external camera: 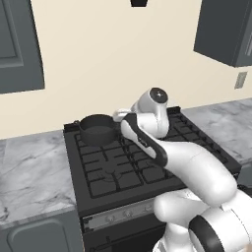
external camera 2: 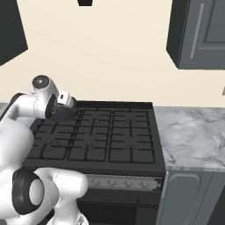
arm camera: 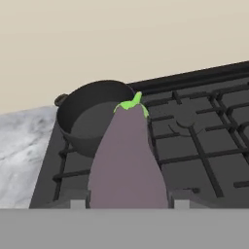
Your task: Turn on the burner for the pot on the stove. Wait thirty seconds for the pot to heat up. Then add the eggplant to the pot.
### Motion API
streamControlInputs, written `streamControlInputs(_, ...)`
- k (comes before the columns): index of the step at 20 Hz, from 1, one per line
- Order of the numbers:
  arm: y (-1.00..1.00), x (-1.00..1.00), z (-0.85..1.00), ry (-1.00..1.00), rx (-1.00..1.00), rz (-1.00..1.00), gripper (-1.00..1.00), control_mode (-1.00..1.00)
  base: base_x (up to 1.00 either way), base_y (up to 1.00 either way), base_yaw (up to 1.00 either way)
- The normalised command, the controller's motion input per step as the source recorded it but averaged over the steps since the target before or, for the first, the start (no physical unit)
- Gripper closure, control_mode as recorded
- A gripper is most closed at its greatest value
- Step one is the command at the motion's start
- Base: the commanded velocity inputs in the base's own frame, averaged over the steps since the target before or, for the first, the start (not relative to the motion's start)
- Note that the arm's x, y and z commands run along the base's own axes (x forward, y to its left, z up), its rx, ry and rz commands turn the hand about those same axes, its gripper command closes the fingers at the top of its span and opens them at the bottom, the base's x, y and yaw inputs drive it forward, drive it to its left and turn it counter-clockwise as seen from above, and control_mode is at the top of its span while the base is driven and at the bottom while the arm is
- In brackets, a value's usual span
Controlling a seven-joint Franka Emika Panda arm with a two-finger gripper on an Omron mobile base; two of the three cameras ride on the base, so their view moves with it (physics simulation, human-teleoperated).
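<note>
While you look along the hand view, your gripper (arm camera: 127, 204) has the eggplant (arm camera: 127, 160) clamped between its jaws, which stand part-way apart around the thick purple body. The eggplant's long axis runs straight out ahead of the fingers, its green stem end leading. That stem tip points at the pot (arm camera: 95, 114), which sits ahead and a little to the left in that view, on the back-left burner of the stove (arm camera: 194, 141).

From the left base view you see the pot (external camera: 97, 129) at the stove's (external camera: 128, 172) rear left corner, with the wrist just beside it on its right. The eggplant's tip seems to overlap the pot's near rim, but the bulk of it is short of the opening. I judge you need to carry it further forward and slightly left, so the whole length clears the rim before you let go.
</note>
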Motion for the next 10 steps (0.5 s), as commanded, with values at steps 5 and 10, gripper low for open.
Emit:
streamControlInputs(5,0.28,0.98,0.0,0.09,0.01,0.0,1.0,-1.0,0.0,0.0,0.0)
streamControlInputs(10,0.52,0.78,0.0,0.14,0.0,0.0,1.0,-1.0,0.0,0.0,0.0)
